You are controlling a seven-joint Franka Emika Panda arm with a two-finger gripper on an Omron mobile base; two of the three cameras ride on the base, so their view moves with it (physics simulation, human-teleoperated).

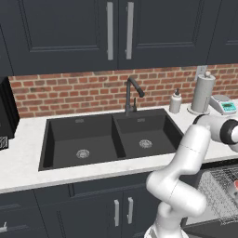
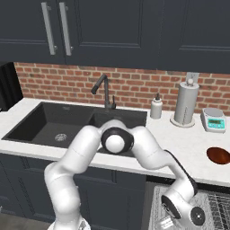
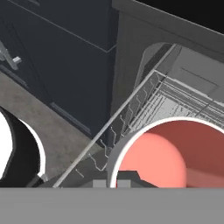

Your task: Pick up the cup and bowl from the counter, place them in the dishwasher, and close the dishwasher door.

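Note:
The cup (image 3: 175, 153), red inside with a white rim, hangs close over the dishwasher's grey wire rack (image 3: 148, 105). My gripper (image 3: 117, 180) is shut on the cup's near rim. In the left base view the cup (image 1: 234, 186) shows as a red patch above the rack (image 1: 218, 190) at the far right edge. The right base view has my arm bent down off the counter (image 2: 188, 143) with the hand low over the open dishwasher door (image 2: 156, 202). The brown bowl (image 2: 218, 155) lies on the counter at the right, apart from the arm.
A black double sink (image 1: 111, 139) with a faucet (image 1: 131, 95) fills the counter's middle. To the right of it stand a soap bottle (image 2: 156, 107), a paper towel roll (image 2: 186, 104) and a small scale (image 2: 214, 119). Dark cabinets with bar handles (image 1: 123, 211) flank the dishwasher.

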